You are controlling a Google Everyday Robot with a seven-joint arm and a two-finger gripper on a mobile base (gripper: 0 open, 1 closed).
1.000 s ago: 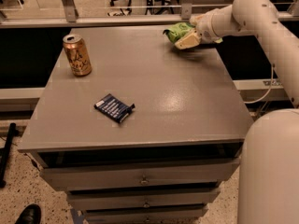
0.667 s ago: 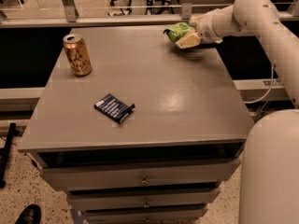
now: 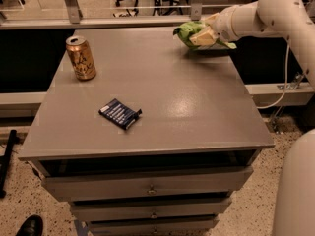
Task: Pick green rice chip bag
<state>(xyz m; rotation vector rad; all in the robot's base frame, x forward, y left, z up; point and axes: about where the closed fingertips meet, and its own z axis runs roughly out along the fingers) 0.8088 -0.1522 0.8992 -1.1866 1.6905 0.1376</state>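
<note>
Camera view: holds the crumpled green rice chip bag pinched in the gripper over the far right corner of the bench, seemingly just clear of the surface for lifting away, well apart from the gold can and dark-blue packet.

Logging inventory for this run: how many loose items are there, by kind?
Can: 1
Blue packet: 1
Green bag: 1, with the gripper at it, at the far right corner of the table
Total: 3
</note>
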